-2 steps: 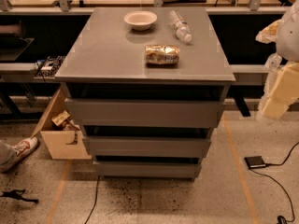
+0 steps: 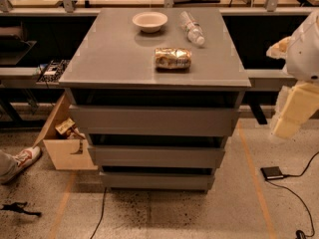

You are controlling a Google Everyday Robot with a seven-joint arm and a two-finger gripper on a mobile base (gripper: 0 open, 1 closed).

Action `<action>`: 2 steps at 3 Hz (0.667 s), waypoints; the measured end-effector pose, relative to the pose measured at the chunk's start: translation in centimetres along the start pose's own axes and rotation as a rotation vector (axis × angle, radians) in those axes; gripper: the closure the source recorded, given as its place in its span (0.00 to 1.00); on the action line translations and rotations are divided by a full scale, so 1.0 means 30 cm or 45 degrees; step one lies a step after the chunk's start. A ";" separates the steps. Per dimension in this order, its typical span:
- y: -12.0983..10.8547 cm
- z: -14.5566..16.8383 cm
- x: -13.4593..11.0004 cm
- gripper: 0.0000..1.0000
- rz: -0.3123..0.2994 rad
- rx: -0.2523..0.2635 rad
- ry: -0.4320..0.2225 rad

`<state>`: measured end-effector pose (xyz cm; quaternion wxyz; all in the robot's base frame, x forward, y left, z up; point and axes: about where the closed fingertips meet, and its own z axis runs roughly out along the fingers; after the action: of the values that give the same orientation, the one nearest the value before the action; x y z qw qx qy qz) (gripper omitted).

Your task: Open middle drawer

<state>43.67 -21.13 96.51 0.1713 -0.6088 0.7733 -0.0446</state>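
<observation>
A grey cabinet has three drawer fronts stacked under its flat top (image 2: pixel 119 59). The middle drawer (image 2: pixel 155 156) is the mid-sized grey front, flush with the others and closed. The taller front (image 2: pixel 152 120) is above it and the shortest front (image 2: pixel 157 181) is below. My arm shows at the right edge, white above and cream below. The gripper (image 2: pixel 288 124) hangs at the right, well clear of the cabinet, level with its top edge in view.
On the cabinet top are a white bowl (image 2: pixel 149 21), a clear plastic bottle (image 2: pixel 192 29) on its side and a snack bag (image 2: pixel 172 58). A cardboard box (image 2: pixel 62 146) leans at the cabinet's left. A small black device (image 2: pixel 272 173) with a cable lies on the floor at the right. A person's shoe (image 2: pixel 22 161) is at far left.
The arm at the right edge has shifted slightly. The drawers have not moved.
</observation>
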 end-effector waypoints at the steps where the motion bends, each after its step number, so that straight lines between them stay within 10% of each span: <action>1: 0.051 0.153 0.025 0.00 -0.037 -0.050 -0.009; 2: 0.103 0.317 0.048 0.00 -0.073 -0.095 -0.044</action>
<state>43.56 -20.39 86.45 0.1605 -0.6374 0.7536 -0.0102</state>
